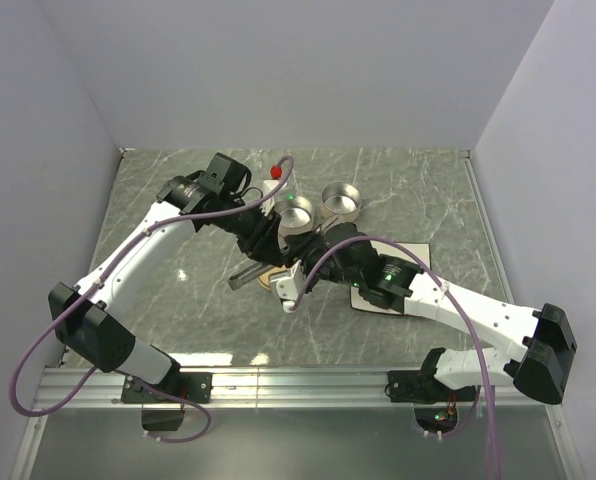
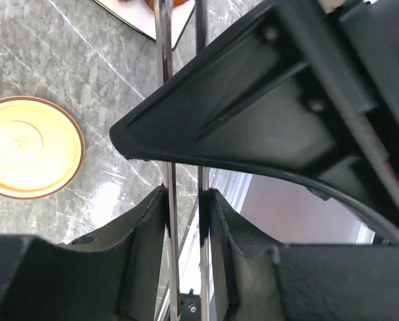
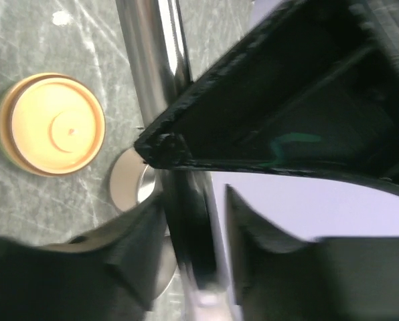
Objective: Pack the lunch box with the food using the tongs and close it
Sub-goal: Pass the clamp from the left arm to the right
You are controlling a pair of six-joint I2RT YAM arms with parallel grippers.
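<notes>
— At which step?

— Early, by the look of it: sorting out the grip on the tongs, over the middle of the worktop, on the near side of the two round tins. No sign of food between the tips.

— Left side?

— Left fingers closed on the tongs, pinching both thin arms between the pads.

— And the right?

— Right fingers set either side of the same tongs, with a pale gap on one side. Not clamped yet.

— Food?

— Only a little to be seen, on the white board at the right, well apart from the tongs. Cannot make out the rest behind the arms. Also an orange round lid, flat on the worktop beside the tongs.

— Next move?

— Probably settling on one firm hold near the joined end, leaving the tips free to open and squeeze. Then reaching over for the food without knocking the tins. Needs care: thin, shiny metal, likely to twist or slip in a loose pinch.
</notes>
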